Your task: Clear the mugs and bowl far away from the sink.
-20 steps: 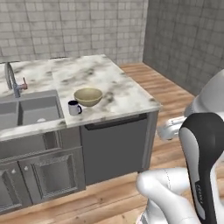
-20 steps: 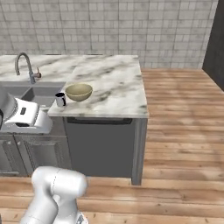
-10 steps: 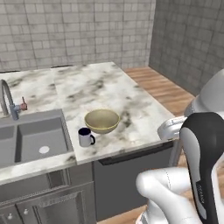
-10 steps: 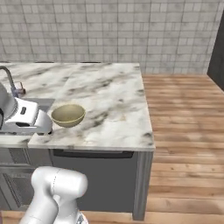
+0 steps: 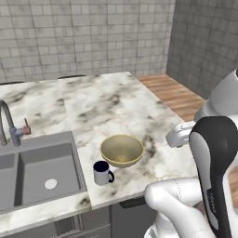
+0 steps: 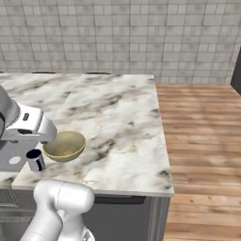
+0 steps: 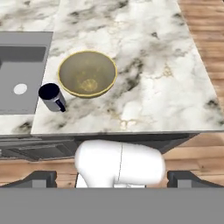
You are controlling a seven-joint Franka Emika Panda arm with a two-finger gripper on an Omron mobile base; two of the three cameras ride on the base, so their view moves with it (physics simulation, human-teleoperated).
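Bowl (image 5: pixel 122 150) sits on the marble counter (image 5: pixel 107 102) just right of the sink (image 5: pixel 37 168), and the mug (image 5: pixel 102 172) stands at the bowl's near-left edge, handle turned away from the basin, barely a gap between them. Right of the bowl and behind it, bare marble runs to the counter's edges. The tap (image 5: pixel 7 123) rises well to the bowl's left, behind the basin.

The arm (image 5: pixel 211 181) is built of glossy white rounded shells with a dark, near-black band at one joint, bearing small pale lettering too blurred to read. A light grey cylindrical link (image 6: pixel 28 124) carries what looks like a small dark mark.
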